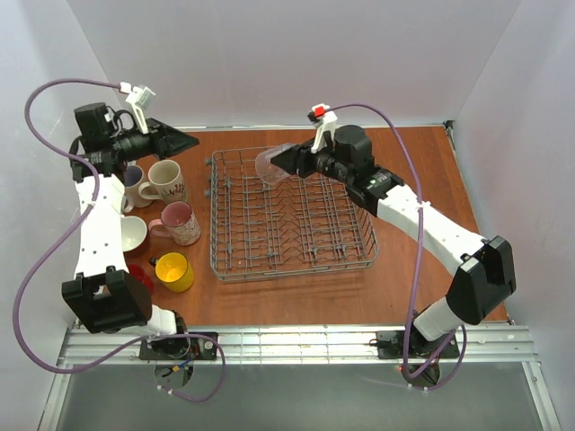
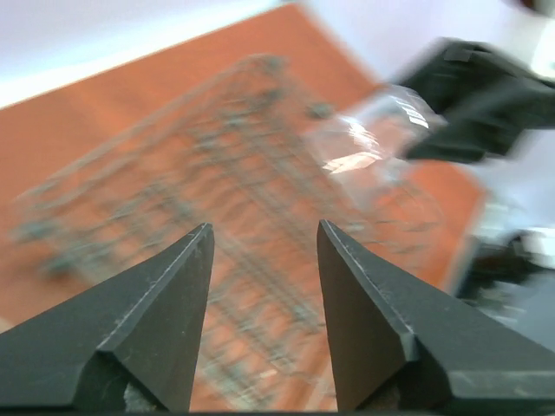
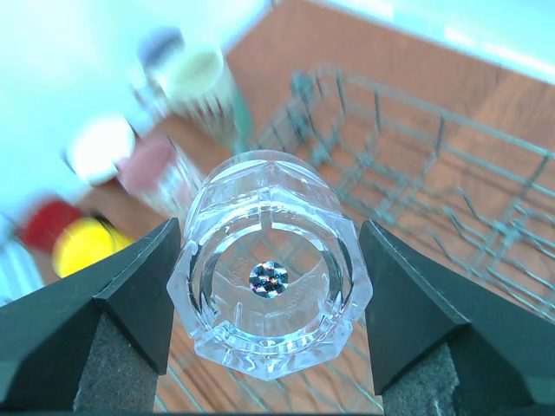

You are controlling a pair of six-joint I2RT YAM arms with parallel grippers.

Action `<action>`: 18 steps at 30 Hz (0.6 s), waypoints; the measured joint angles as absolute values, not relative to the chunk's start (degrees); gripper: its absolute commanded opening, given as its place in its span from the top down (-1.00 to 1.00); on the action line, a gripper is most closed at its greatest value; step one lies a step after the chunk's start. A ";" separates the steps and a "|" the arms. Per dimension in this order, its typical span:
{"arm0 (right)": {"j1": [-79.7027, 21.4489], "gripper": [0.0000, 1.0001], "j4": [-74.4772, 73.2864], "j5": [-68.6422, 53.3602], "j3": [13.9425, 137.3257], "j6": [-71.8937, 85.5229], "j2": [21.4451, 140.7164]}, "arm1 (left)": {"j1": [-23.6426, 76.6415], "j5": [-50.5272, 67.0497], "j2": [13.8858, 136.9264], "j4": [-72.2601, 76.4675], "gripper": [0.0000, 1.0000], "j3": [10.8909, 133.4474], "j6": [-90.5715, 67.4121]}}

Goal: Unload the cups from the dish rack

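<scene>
My right gripper (image 1: pixel 280 162) is shut on the small clear glass (image 1: pixel 268 167) and holds it on its side in the air over the far left corner of the grey wire dish rack (image 1: pixel 296 268). In the right wrist view the glass (image 3: pixel 269 277) sits between both fingers, its base toward the camera. My left gripper (image 1: pixel 184 141) is open and empty, raised left of the rack and pointing at it; its view shows the blurred rack (image 2: pixel 217 165) and the glass (image 2: pixel 364 147). Mugs stand on the table left of the rack: cream (image 1: pixel 164 180), pink (image 1: pixel 180 222), yellow (image 1: pixel 173 271).
More mugs stand under my left arm: a white one (image 1: pixel 132 233), a red one (image 1: pixel 139 277) and one by the wall (image 1: pixel 133 180). White walls close the table on the left, back and right. I see no cup inside the rack.
</scene>
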State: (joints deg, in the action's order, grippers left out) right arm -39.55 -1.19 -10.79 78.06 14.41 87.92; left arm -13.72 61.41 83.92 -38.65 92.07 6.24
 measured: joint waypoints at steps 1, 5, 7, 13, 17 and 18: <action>-38.74 0.97 1.50 -11.44 77.12 16.67 87.33 | -12.93 63.90 82.87 -36.18 0.05 89.93 3.46; -38.00 0.97 10.96 -12.86 74.76 24.82 87.11 | -6.50 69.38 82.17 -28.01 -0.08 84.71 -5.58; -38.06 0.97 15.00 -13.43 74.00 28.42 87.15 | -2.50 71.07 82.06 -23.44 -0.12 81.67 -11.09; -38.35 0.97 23.88 -13.91 73.19 35.42 87.35 | 1.61 73.34 82.02 -9.96 -0.13 76.44 -24.82; -38.37 0.97 27.20 -13.91 71.37 37.98 87.24 | 1.50 73.32 81.95 -2.24 -0.13 75.40 -32.18; -38.39 0.97 27.49 -13.93 71.09 38.63 87.24 | 1.58 73.28 81.95 0.16 -0.13 74.78 -34.13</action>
